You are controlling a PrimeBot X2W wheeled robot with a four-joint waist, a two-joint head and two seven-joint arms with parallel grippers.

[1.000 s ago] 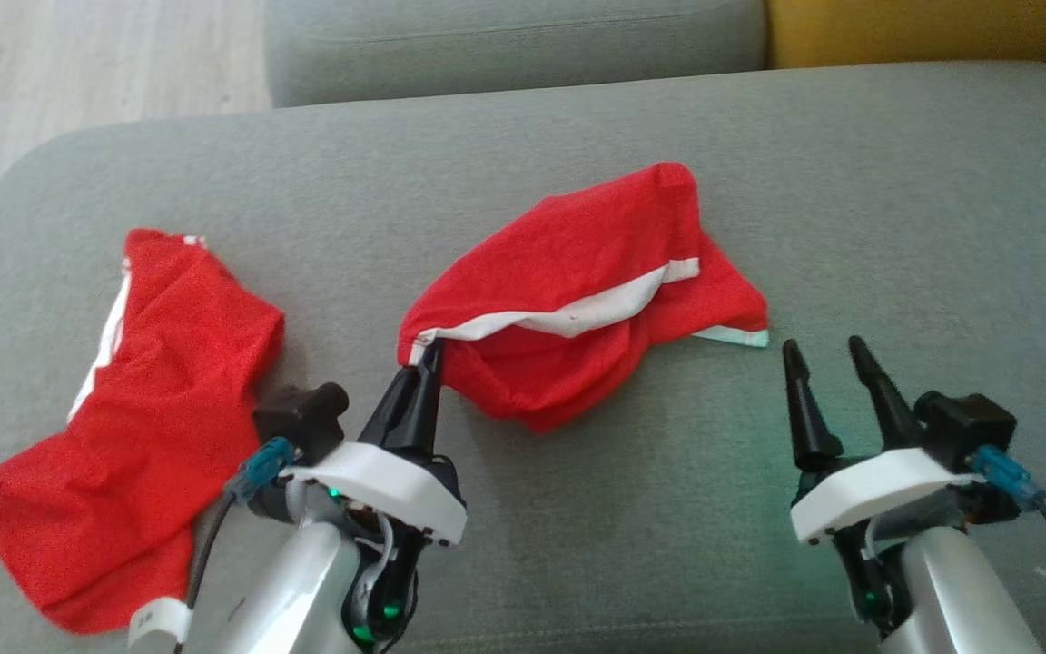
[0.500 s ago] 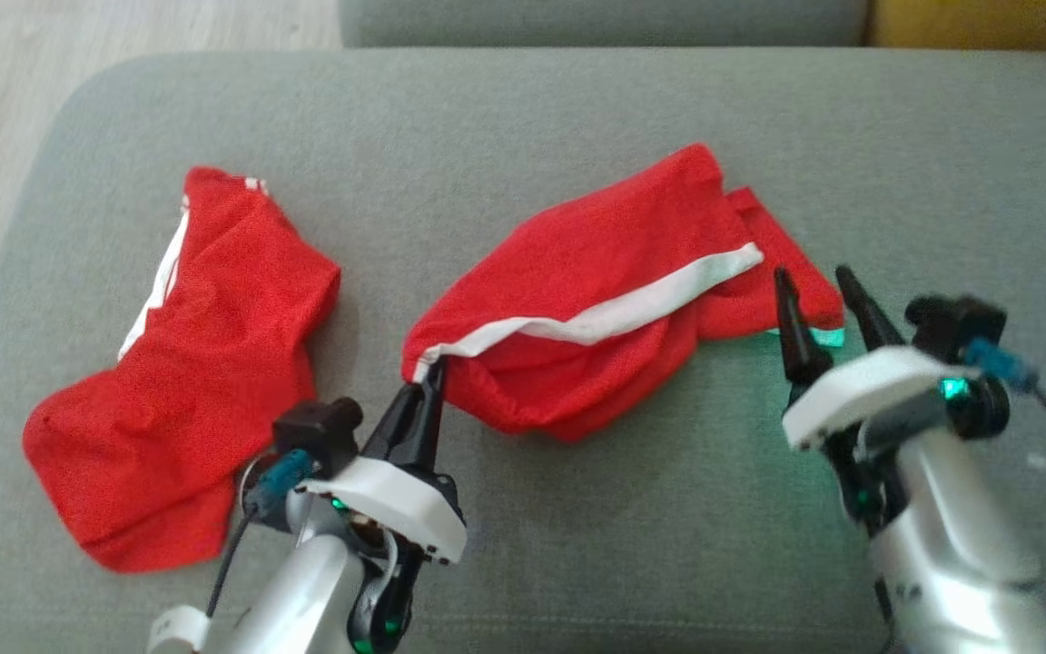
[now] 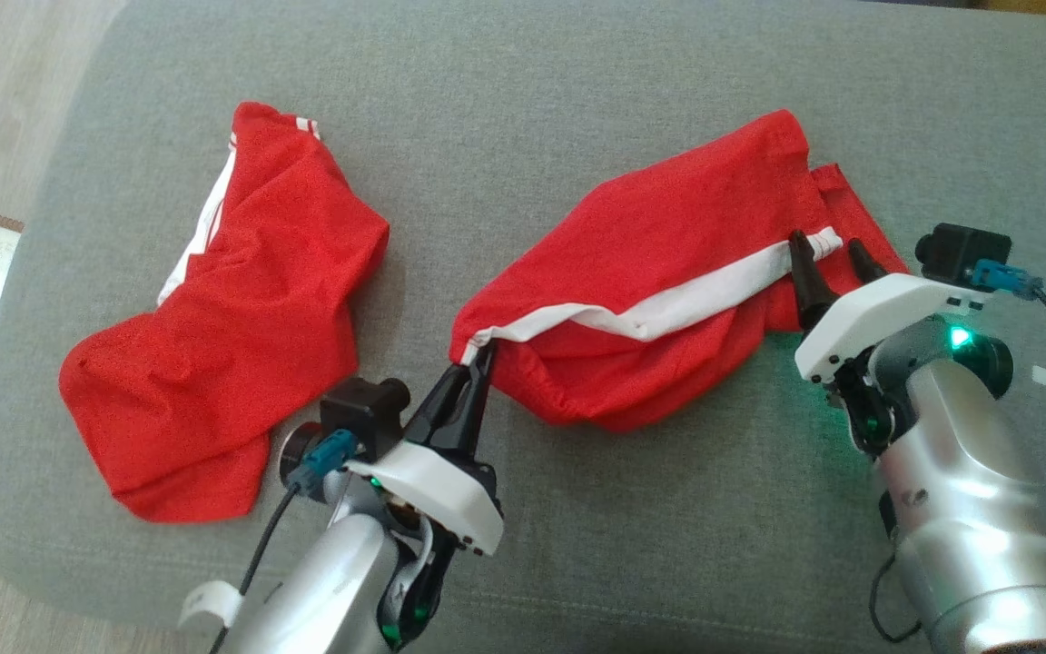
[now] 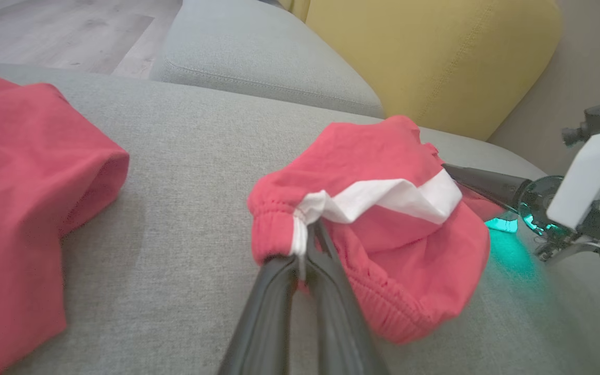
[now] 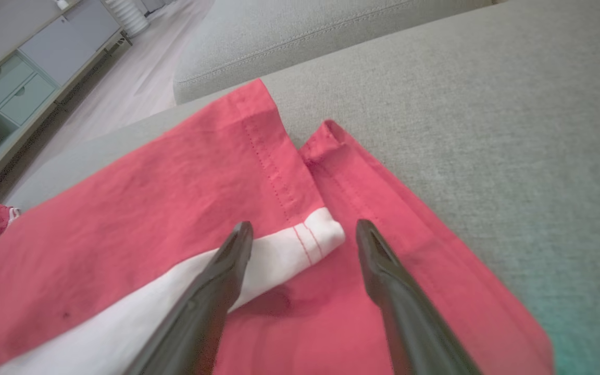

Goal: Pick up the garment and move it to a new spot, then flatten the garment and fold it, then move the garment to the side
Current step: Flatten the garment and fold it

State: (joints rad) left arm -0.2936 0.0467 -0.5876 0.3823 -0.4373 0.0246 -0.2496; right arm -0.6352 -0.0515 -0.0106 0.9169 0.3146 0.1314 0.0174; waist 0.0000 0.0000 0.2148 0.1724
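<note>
While the left end effector (image 3: pixel 478 356) stays clamped on the waistband corner (image 4: pixel 300 219) of the red garment (image 3: pixel 668 236) on the grey sofa (image 3: pixel 577 109), the right end effector (image 3: pixel 824 243) has swung in, wide open, straddling the end of the white stripe (image 3: pixel 668 309), seemingly set for gripping it.

garment (image 3: pixel 668 236): matt red cloth | sofa (image 3: pixel 577 91): coarse grey weave | right forearm (image 3: pixel 968 509): glossy silver

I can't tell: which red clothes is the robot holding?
The red shorts on the right, with the white stripe: the left gripper pinches their waistband. The other red garment lies untouched.
</note>
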